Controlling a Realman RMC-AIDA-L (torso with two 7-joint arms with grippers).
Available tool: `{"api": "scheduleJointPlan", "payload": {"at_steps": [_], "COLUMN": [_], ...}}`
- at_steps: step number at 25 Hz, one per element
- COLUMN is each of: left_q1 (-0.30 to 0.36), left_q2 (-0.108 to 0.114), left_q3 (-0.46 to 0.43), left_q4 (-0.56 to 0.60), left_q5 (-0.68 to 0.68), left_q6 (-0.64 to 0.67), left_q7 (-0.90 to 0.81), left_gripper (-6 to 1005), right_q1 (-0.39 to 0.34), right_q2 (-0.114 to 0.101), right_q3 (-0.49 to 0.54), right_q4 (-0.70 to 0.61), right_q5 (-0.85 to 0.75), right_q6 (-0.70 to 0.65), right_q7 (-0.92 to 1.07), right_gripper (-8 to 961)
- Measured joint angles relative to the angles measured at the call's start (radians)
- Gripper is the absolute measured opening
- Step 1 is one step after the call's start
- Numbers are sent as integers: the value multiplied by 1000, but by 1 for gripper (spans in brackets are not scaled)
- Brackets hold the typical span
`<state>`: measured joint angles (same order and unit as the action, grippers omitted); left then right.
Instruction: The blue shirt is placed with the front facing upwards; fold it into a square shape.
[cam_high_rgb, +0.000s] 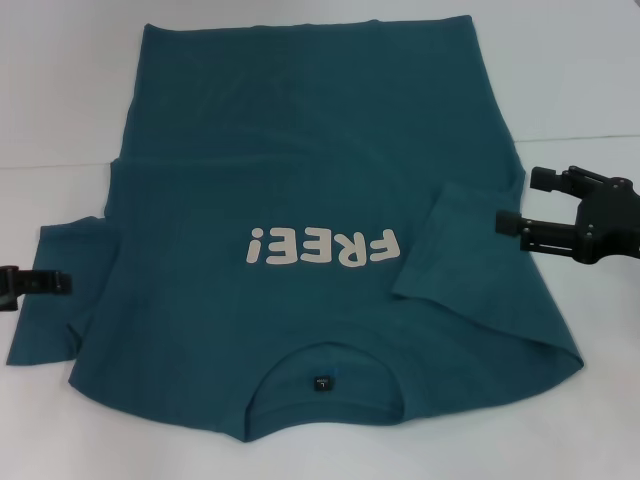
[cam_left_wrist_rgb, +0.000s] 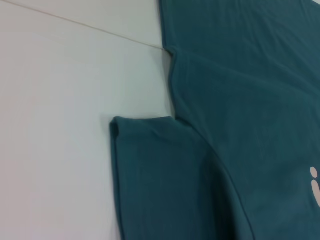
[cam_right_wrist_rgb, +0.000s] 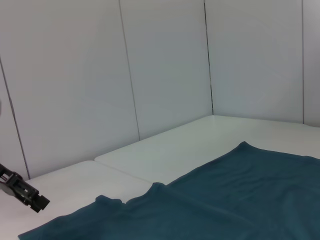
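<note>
while the blue shirt (cam_high_rgb: 300, 190) lay spread flat on the white table (cam_high_rgb: 60, 100), front up, its collar was at the near edge and its hem at the far edge. it was dark teal with short sleeves; the right sleeve was folded in over the body, the left sleeve lay out flat. cream block letters read "free!" upside down from the head view; small dark neck tag, unreadable. left gripper (cam_high_rgb: 62, 284) sat over the left sleeve, fingers' state unclear. right gripper (cam_high_rgb: 515, 200) hovered at the right edge, fingers apart.
</note>
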<state>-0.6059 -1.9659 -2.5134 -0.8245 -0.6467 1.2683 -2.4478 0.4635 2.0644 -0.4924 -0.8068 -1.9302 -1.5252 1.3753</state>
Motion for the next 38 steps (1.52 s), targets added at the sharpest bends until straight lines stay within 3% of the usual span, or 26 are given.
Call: {"api": "scheduleJointPlan", "payload": {"at_steps": [4, 8, 38], "left_q1": [-1, -3, -3], "left_q2": [20, 27, 10], "left_q3": [-3, -2, 7], "left_q4": [37, 61, 96], "left_q5": [0, 5, 31], "left_q6": [-4, -19, -96], "left_q7": [11, 12, 4], "left_gripper": [853, 852, 845], "right_q1": [6, 9, 11], "right_q2": [2, 5, 9], "right_q3": [-1, -2, -11], "right_q4": [0, 0, 13], "right_q5": [-1, -1, -1], "right_q6": [5, 8, 26], "right_q7": [1, 2, 1], "right_gripper": [944, 944, 944]}}
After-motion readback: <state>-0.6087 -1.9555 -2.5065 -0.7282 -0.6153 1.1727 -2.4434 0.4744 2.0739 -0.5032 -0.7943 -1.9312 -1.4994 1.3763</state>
